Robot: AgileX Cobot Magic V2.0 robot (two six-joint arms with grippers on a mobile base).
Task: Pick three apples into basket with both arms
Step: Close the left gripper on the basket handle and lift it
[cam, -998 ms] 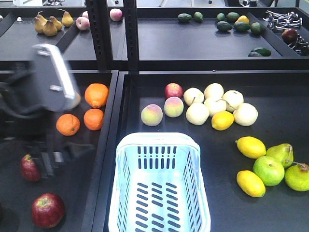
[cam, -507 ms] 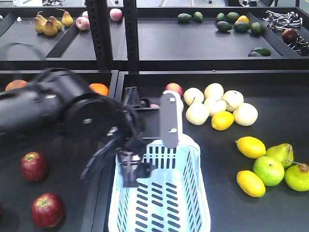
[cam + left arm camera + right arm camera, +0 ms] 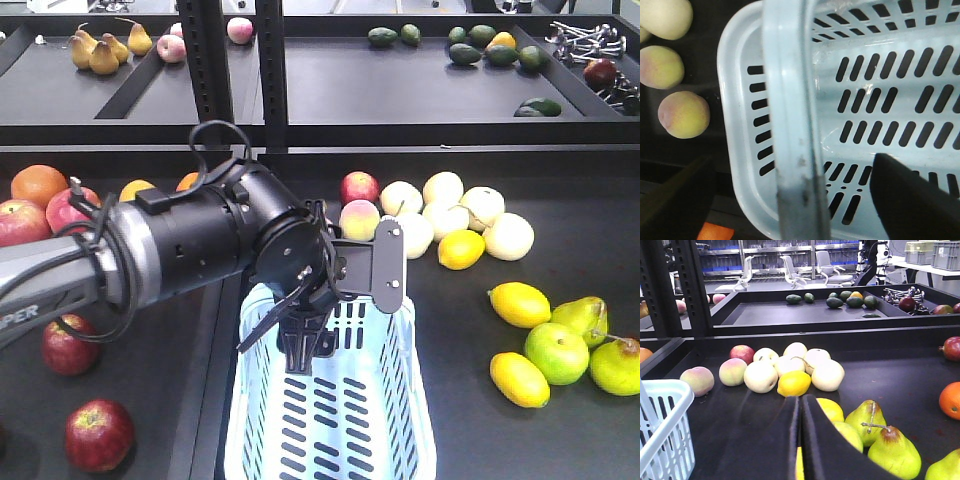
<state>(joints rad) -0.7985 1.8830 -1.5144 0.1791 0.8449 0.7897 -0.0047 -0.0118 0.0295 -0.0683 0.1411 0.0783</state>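
Left black robot arm (image 3: pixel 190 245) has swung, within the last second, from over the black left-hand tray (image 3: pixel 150 400) to the far end of the pale blue-white slotted plastic basket (image 3: pixel 405 400). Half a second ago it was just reaching the rim; now its wrist hangs squarely over it. The basket has not shifted.

Left pincer (image 3: pixel 792 165): released, fingers spread wide, only the basket's hoop handle between them (the wrist view looks straight down past the hoop handle (image 3: pixel 787 100) onto bare slotted floor). We see no apple in any part of the basket that either view shows.

One dark red, yellow-streaked apple (image 3: pixel 68 347) and a second dark red apple (image 3: pixel 98 435) lie where they lay a second ago, on the left-hand tray, well apart from the basket. We cannot place the third with confidence.

Right pincer (image 3: pixel 800 407): clenched on nothing, fingers pressed together, low over the black right-hand tray (image 3: pixel 740 430), near the green pears (image 3: pixel 892 450).

Judgement: the swing appears to have delivered nothing, so we read the count as zero of three. The left arm now stands away from both apples and would have to return to the tray.
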